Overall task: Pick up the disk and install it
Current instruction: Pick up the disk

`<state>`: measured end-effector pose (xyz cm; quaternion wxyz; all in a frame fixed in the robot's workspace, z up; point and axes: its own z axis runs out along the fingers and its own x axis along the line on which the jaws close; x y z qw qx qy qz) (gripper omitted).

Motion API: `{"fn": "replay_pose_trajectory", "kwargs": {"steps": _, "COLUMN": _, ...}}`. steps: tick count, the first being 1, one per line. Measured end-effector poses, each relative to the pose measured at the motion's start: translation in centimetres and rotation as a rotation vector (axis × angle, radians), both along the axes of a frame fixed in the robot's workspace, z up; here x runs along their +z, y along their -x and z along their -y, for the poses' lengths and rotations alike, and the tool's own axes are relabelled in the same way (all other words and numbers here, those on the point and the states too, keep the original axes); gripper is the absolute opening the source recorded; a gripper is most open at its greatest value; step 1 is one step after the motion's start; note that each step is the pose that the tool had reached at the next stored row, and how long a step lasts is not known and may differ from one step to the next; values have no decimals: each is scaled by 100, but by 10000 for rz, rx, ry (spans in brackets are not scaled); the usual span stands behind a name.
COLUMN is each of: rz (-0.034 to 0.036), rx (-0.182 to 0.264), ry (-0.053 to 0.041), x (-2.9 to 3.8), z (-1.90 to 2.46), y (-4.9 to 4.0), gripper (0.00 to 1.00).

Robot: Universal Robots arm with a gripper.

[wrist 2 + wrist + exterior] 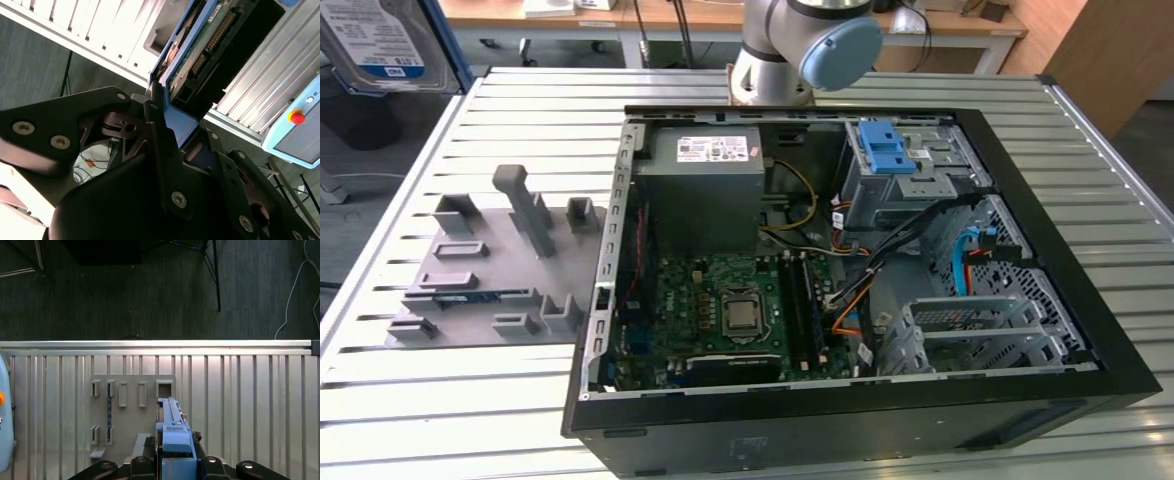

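Bench [507,400]: slatted metal top, carrying all items below. Computer case [854,432]: black tower laid on its side, panel off, circuit board, power supply and cables exposed; occupied the middle and the exterior view's right of the bench. Robot arm [798,48]: grey with pale-blue joint cap, stood behind the case. Fixture block [480,270]: grey plastic, with slots and upright posts, lay just beside the case toward the exterior view's left; seen also in the first wrist view [131,407]. Drive cage [897,160]: metal, with blue latch, inside the case at its far corner. Disk [376,45]: silver drive with white-and-blue label in blue carrier, held aloft at the exterior view's upper left, well apart from the case; edge-on in the first wrist view [172,415] [197,47], over the fixture block. Fingers [159,142]: black, closed tight on the disk's blue carrier, one on each side.
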<state>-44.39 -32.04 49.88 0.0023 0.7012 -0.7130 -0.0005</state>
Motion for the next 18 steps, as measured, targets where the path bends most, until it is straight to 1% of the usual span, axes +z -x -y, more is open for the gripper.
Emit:
{"fn": "replay_pose_trajectory", "kwargs": {"steps": 1, "rz": -1, "rx": 2, "ry": 0, "x": 0, "z": 11, "y": 0, "gripper": 36}}
{"fn": "replay_pose_trajectory", "kwargs": {"steps": 4, "rz": 0, "rx": 2, "ry": -10, "x": 0, "z": 67, "y": -1, "gripper": 36}}
{"fn": "replay_pose_trajectory", "kwargs": {"steps": 6, "rz": -1, "rx": 4, "ry": -35, "x": 1, "z": 91, "y": -1, "gripper": 36}}
{"fn": "replay_pose_trajectory", "kwargs": {"steps": 12, "rz": -1, "rx": 3, "ry": -41, "x": 1, "z": 94, "y": -1, "gripper": 36}}
{"fn": "replay_pose_trajectory", "kwargs": {"steps": 18, "rz": 0, "rx": 2, "ry": -42, "x": 0, "z": 93, "y": -22, "gripper": 36}}
